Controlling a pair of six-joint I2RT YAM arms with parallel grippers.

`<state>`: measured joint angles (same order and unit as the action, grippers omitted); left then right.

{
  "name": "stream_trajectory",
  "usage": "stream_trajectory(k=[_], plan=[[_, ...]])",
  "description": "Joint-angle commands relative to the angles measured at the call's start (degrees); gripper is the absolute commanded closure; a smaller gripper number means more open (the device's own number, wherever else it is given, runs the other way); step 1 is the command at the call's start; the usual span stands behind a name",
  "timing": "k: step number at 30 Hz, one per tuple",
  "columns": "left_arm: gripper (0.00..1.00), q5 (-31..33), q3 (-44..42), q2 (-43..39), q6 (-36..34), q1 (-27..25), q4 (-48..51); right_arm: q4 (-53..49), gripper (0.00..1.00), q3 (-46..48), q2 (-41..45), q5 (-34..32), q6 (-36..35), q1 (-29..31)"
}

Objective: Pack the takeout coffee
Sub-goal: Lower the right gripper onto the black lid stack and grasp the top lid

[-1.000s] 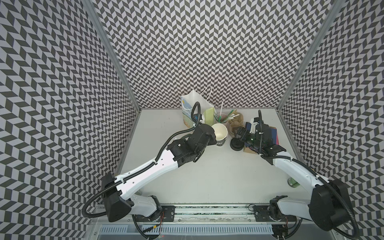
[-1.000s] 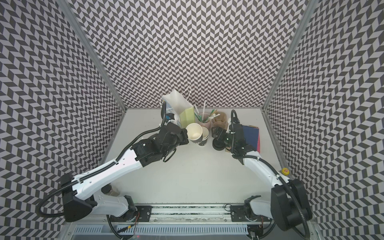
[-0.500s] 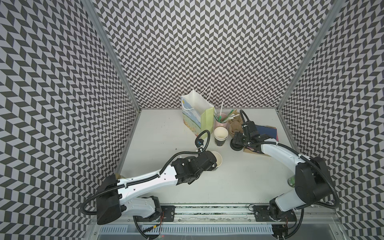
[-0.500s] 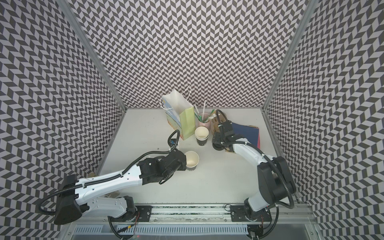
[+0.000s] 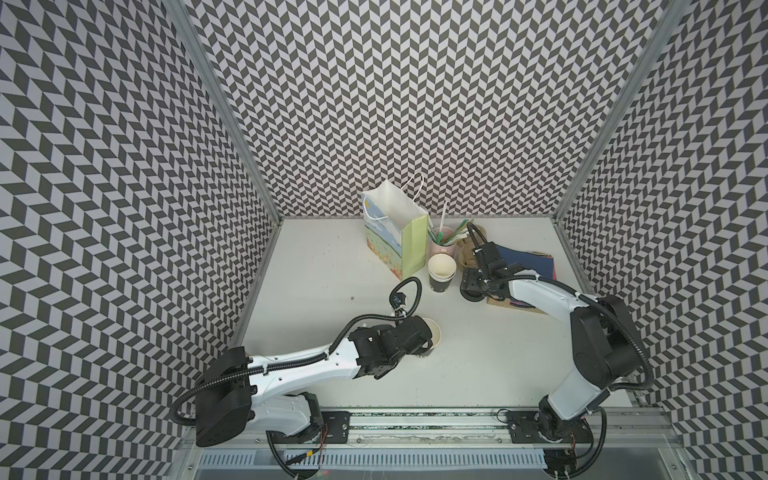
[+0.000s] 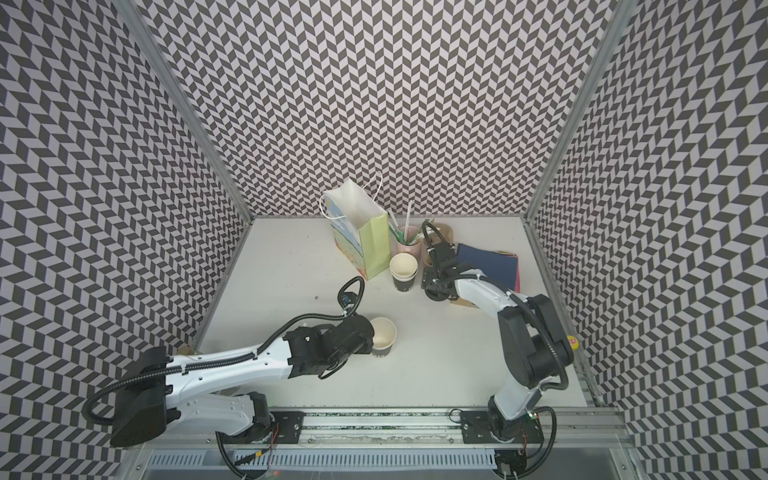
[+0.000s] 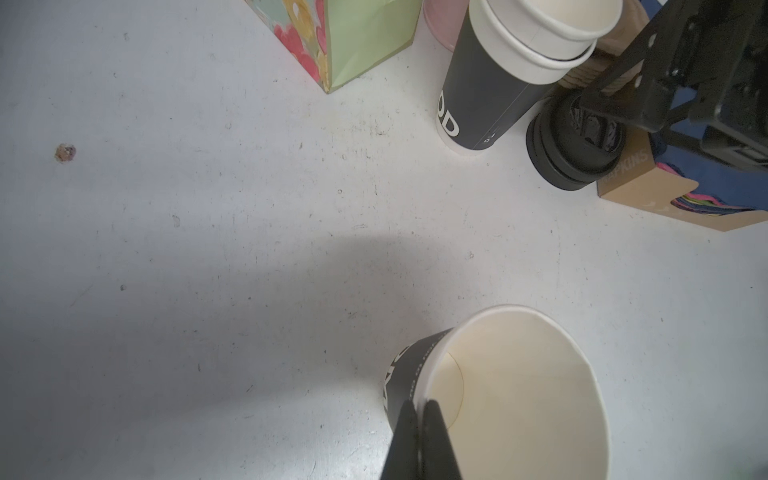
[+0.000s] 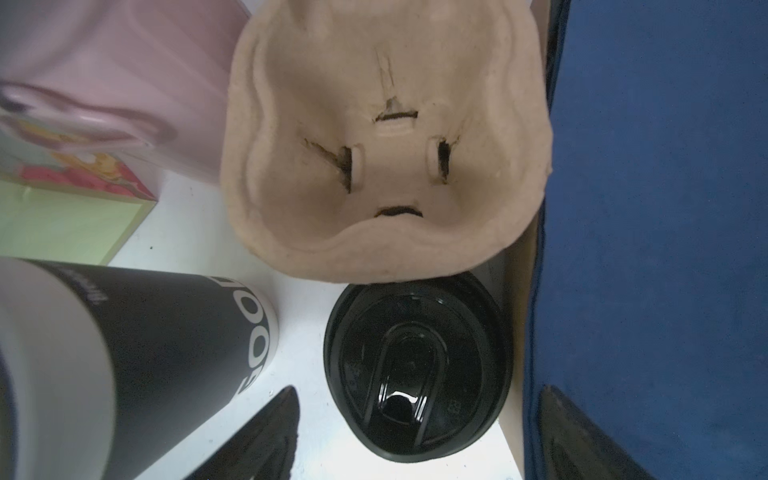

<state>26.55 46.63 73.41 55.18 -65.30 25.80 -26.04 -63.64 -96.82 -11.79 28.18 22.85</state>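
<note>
Pinching the black cup point(image 7: 519, 395) by its rim in the left gripper point(image 7: 419, 419), mid-table, apart from the gift bag point(image 5: 395, 232) (probably light, crushable paper); holding the right gripper point(image 8: 419, 411) wide around the black lid point(image 8: 415, 332).

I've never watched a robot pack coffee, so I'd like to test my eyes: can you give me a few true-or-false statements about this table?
1. The left gripper pinches the rim of an open cup. True.
2. That cup wears its lid. False: it is open; the lids sit stacked beside the napkin box.
3. The right gripper is clamped on a lid. False: its jaws stand open on either side of the lids.
4. The gift bag stands upright at the back. True.
</note>
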Motion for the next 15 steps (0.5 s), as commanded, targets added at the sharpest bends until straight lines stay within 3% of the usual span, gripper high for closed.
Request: stream_trajectory(k=[1, 15], plan=[[1.00, 0.8, -0.8, -0.2, 1.6, -0.6, -2.6, 0.2, 0.13, -2.0, -1.6, -1.3, -0.2, 0.9], [0.99, 1.1, -2.1, 0.7, 1.8, -0.9, -5.4, -3.3, 0.15, -5.0, 1.5, -7.5, 1.0, 4.6]])
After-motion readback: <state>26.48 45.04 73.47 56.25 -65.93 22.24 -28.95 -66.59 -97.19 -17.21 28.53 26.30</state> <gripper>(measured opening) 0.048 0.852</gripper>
